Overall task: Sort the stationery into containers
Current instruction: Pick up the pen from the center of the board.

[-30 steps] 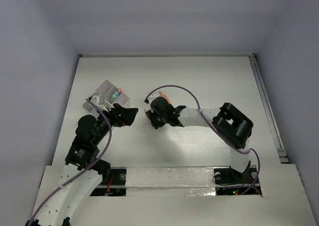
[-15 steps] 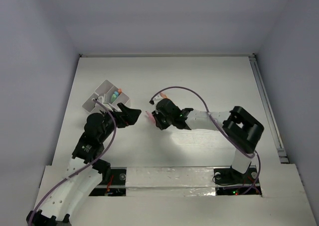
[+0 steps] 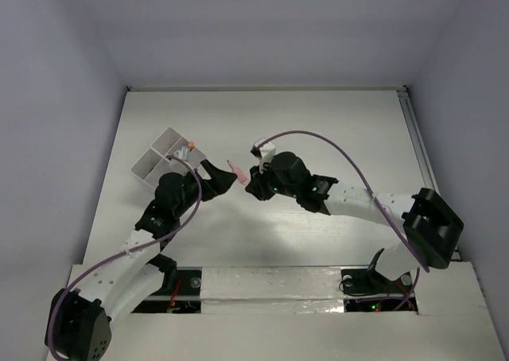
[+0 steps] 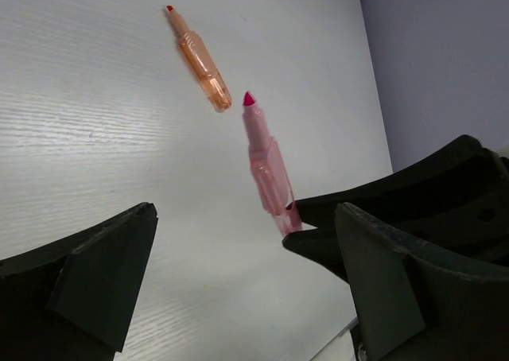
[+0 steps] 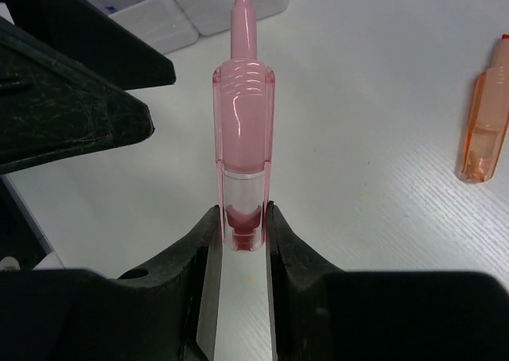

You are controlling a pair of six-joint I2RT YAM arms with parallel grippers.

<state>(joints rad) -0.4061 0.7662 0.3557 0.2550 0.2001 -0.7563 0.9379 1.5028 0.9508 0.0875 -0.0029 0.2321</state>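
Pink and see-through, the marker (image 5: 242, 114) is pinched by its tail end in my right gripper (image 5: 241, 218), whose fingers are closed tight on it, with its tip pointing away toward the containers (image 3: 163, 156). My left gripper (image 4: 245, 214) is spread wide with nothing in it. It faces the marker's tip, one finger out to each side, near it but not touching. An orange marker (image 4: 203, 59) lies flat on the table (image 3: 334, 130) just beyond the pink tip. The joined white containers sit at the table's far left, just beside my left gripper, with small things inside that I cannot make out.
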